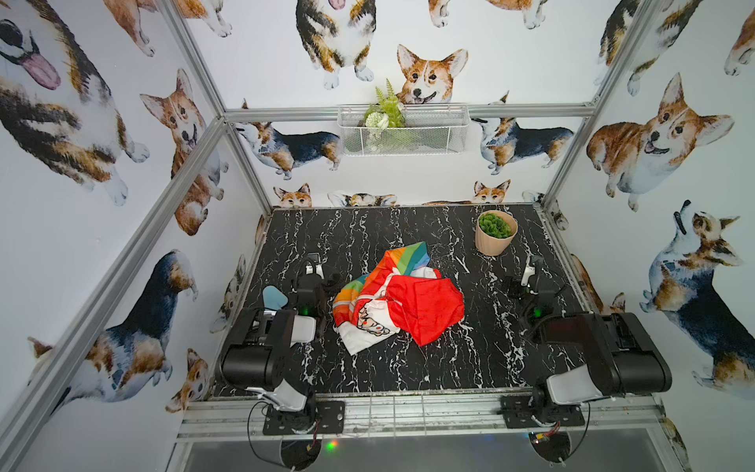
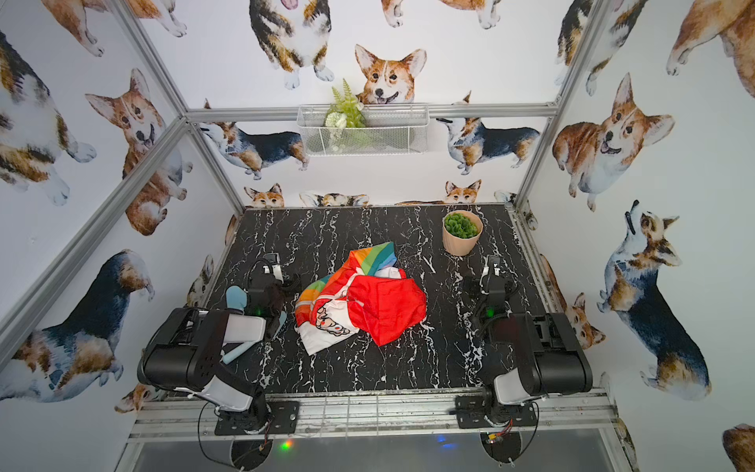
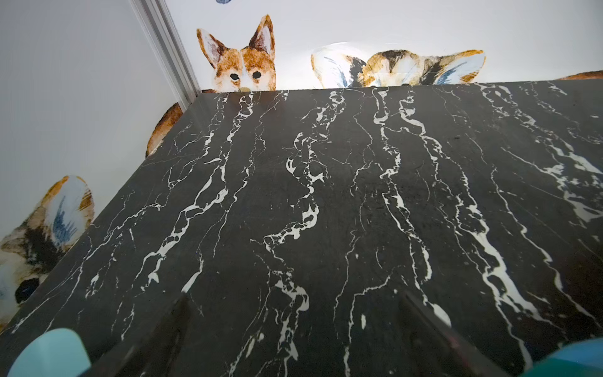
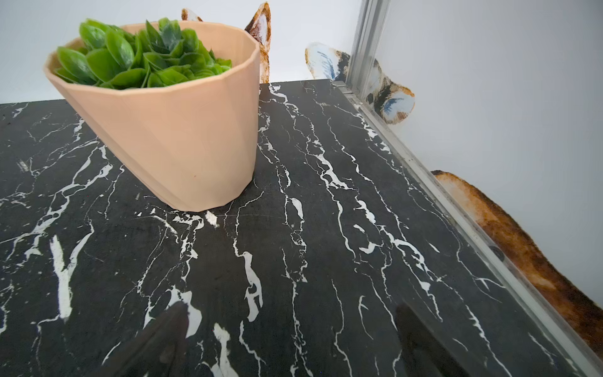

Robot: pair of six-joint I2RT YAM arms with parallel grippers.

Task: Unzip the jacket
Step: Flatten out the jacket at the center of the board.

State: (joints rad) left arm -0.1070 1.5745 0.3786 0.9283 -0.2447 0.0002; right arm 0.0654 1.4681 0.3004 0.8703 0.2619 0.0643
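The jacket (image 1: pixel 398 298) is lying crumpled in the middle of the black marbled table (image 1: pixel 408 367), between the two arms and touching neither of them. Its red hood (image 1: pixel 425 304) is falling over the top of the heap, the rainbow-striped part (image 1: pixel 410 255) is pointing toward the back wall, and a cartoon figure (image 1: pixel 369 323) on the white part is facing up near the front. Because the cloth is bunched like this, I am not finding the zip or its puller in any view, so I am judging that the unzipping is not yet begun and that the jacket is needing to be spread first. The left gripper (image 3: pixel 293 326) is waiting just beside the jacket, low over the table, and its dark fingers (image 3: pixel 176 326) are standing wide apart with only bare marble between them. The right gripper (image 4: pixel 287 333) is waiting well apart from the jacket on its own side, its jaws spread wide as well and holding nothing; it is looking toward the plant pot (image 4: pixel 182 140). This pot is sitting near the far right corner, probably as decoration, out of the working area. A pale blue thing (image 1: pixel 273 296) is lying partly under the left arm; I cannot tell what it is. No lettering, brand or label is readable anywhere, not even on the stripes.
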